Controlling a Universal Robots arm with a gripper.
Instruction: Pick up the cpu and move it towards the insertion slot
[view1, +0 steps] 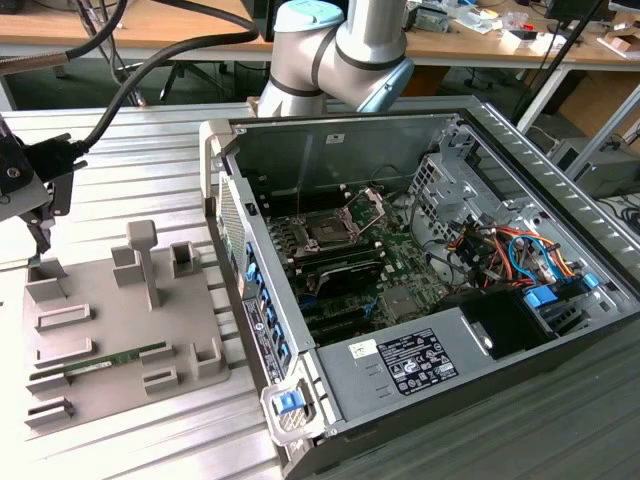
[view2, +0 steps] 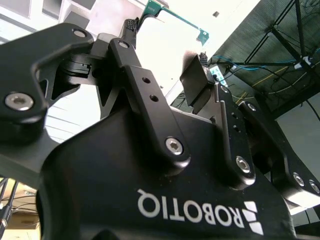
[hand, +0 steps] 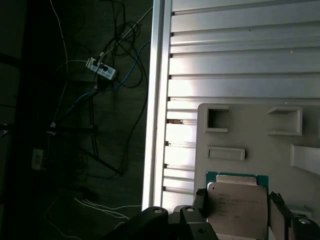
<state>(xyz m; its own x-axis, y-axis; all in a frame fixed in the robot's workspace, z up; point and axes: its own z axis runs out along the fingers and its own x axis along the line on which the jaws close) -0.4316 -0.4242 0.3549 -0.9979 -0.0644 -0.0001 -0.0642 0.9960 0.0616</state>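
Gripper (view2: 168, 40): closed in on the cpu (hand: 237, 207), black fingers (hand: 200, 199) set against two opposite edges, snug on both sides in the first wrist view
Cpu: sat square between them, silvery lid facing the first wrist camera, thin green border showing along one edge
Whereabouts: hung over the end of the grey tray (view1: 110, 312) at the exterior view's left
Tray: lay on the slatted table (view1: 150, 170), dotted with raised pockets and posts
Memory stick (view1: 112, 357): lay flat in a long holder on the tray, apart from the gripper
Computer case (view1: 330, 160): stood open just beside the tray, toward the exterior view's right, board exposed
Insertion slot (view1: 328, 230): showed as a dark square on that board, metal bracket (view1: 368, 203) swung up, well apart from the cpu
Arm (view1: 345, 50): rose behind the case
Workbench (view1: 200, 25): ran across the back
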